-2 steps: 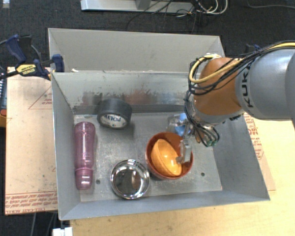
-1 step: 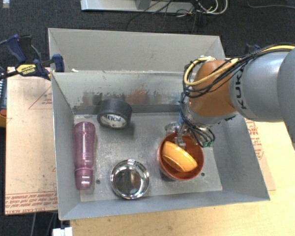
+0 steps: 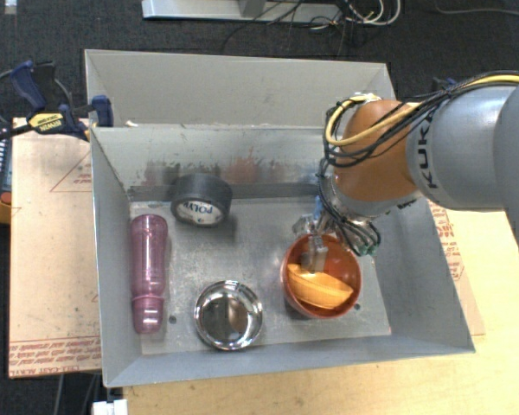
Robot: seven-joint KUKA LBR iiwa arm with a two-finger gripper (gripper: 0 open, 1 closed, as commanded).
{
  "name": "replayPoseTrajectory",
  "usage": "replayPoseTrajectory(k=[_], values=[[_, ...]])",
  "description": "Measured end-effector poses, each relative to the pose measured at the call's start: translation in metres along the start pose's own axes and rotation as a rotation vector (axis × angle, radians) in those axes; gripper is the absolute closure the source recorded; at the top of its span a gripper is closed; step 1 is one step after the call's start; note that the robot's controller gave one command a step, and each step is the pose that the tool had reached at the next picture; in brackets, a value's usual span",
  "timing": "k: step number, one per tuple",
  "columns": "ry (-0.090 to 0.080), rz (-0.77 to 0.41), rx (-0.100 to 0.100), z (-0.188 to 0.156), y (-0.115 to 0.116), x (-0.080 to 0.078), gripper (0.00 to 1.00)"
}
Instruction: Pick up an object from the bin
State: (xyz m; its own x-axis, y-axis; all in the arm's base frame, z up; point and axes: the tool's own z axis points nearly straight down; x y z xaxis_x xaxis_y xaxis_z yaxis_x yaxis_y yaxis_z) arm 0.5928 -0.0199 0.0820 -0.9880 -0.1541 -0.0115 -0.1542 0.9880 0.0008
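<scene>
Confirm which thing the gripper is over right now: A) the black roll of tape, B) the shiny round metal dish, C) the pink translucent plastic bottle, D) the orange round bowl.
D: the gripper sits over the back rim of the orange round bowl, in the right part of the grey metal bin.

Two markings are legible.

1. Robot arm [image 3: 467, 145]: dark capital letters "KU" stand on the grey link, set sideways. The link lies over the right side of the bin [image 3: 242, 150]. The rest of the word is out of sight.

2. Black tape roll [image 3: 201, 201]: the light label on its face reads "POLY". The characters that follow are too small to read. The roll lies at the back left of the bin floor.
</scene>
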Motion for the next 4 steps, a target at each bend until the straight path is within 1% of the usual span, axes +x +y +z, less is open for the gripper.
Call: replayPoseTrajectory(k=[1,2,3,4], values=[[0.0,0.0,0.0,0.0,0.0,0.0,1.0],[0.003,0.015,-0.001,-0.091,0.005,0.005,1.0],[0.005,0.005,-0.001,-0.104,0.006,-0.003,1.0],[0.001,0.011,-0.001,-0.2,0.001,-0.009,1.0]])
